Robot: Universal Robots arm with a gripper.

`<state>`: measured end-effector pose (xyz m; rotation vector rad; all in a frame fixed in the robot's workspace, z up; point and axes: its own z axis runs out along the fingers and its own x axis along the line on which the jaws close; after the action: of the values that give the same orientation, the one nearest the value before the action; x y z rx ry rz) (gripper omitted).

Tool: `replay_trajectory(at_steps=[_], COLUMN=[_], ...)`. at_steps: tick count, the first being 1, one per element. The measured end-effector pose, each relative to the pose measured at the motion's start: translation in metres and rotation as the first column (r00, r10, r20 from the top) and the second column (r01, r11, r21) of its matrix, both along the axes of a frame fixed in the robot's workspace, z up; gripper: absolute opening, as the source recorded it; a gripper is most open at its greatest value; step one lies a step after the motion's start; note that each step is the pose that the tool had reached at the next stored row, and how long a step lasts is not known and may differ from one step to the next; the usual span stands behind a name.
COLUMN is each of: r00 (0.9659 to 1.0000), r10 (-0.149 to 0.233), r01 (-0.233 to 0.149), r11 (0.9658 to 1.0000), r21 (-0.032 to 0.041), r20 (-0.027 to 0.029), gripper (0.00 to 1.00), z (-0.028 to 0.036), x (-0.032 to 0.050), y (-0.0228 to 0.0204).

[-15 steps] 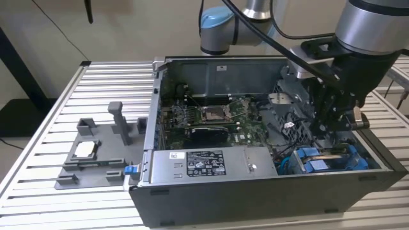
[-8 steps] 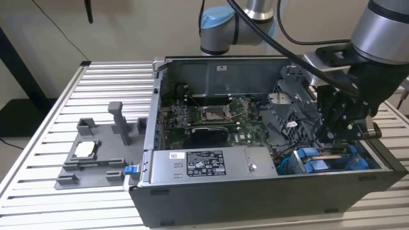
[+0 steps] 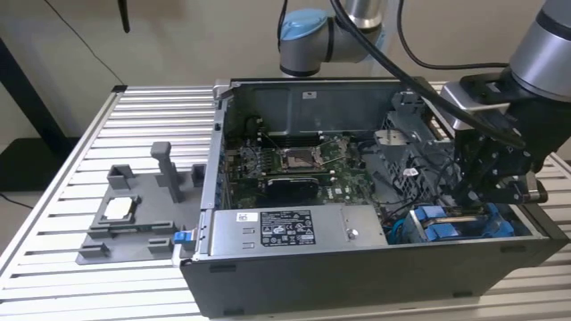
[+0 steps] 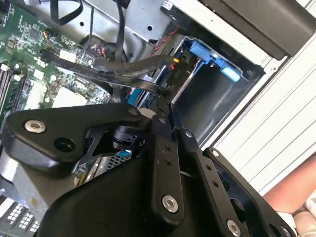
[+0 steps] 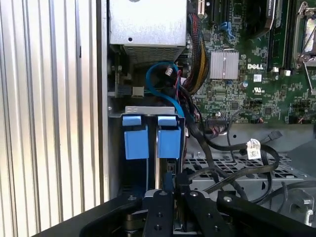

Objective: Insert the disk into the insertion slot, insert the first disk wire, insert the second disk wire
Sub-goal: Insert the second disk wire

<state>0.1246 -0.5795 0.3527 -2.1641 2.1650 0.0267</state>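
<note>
Hand (image 5: 170,190) fingertips hidden behind own linkages in both wrist views (disk (image 5: 169,140) mostly buried in cage).

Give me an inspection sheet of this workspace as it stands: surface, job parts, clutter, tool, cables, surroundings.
Surface: slatted aluminium table carrying an open dark grey computer case.
Job's things: two blue plastic carrier frames sit side by side in the grey metal drive cage; drive faces hidden.
Clutter: grey fixture with upright slots on the exterior view's left, a pale flat part lying in it.
Tool: black tool lowered at the cage, in line with one carrier.
Cables: black flat cables loose across the cage beside the tool; blue cable looped above the carriers.
Surroundings: beige wall.
</note>
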Motion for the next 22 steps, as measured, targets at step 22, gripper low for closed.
replay_trajectory(at_steps=[22], r00=[0.9984], r10=[-0.006], r01=[0.008], r11=[0.999], r21=[0.0435], r20=[-0.0557], gripper=[0.15], z=[-0.006], x=[0.005], y=[-0.0085])
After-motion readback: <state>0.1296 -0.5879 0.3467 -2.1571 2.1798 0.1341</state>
